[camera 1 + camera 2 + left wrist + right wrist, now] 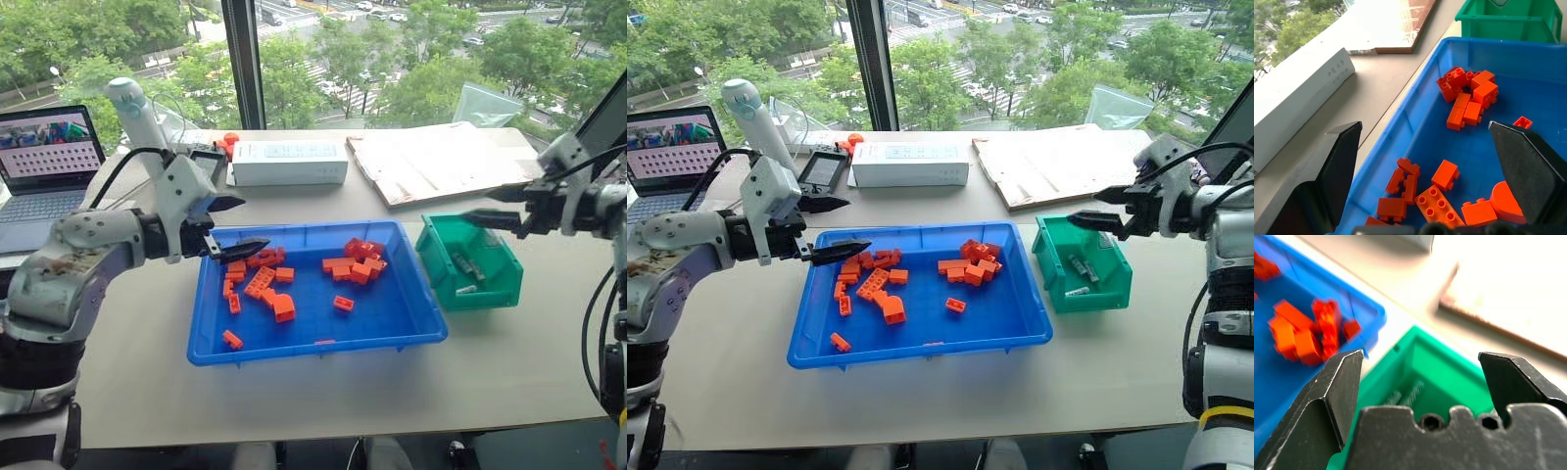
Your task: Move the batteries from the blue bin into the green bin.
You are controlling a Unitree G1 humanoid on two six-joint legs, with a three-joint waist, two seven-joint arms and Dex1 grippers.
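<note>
Window-side desk [294, 401] with trees outside, and both bins sat in the middle of it.

Two, maybe three batteries [464, 266] were lying in the green bin [509, 284], their long axes running roughly front to back; the exact count was hard to tell. Blue bin [392, 323] sat just left of it and held orange bricks [355, 261] in two loose clusters plus a few strays. Right gripper [477, 206] hovered over the green bin's far end with its jaws spread wide and empty; the right wrist view looked at a slant into the bin at blurry batteries. Left gripper [236, 224] hung over the blue bin's far-left corner, jaws wide apart too, nothing in them, and its wrist view showed the brick studs up close. One laptop [44, 171], one white box [289, 162] and a flat cardboard sheet [441, 162] sat behind.
</note>
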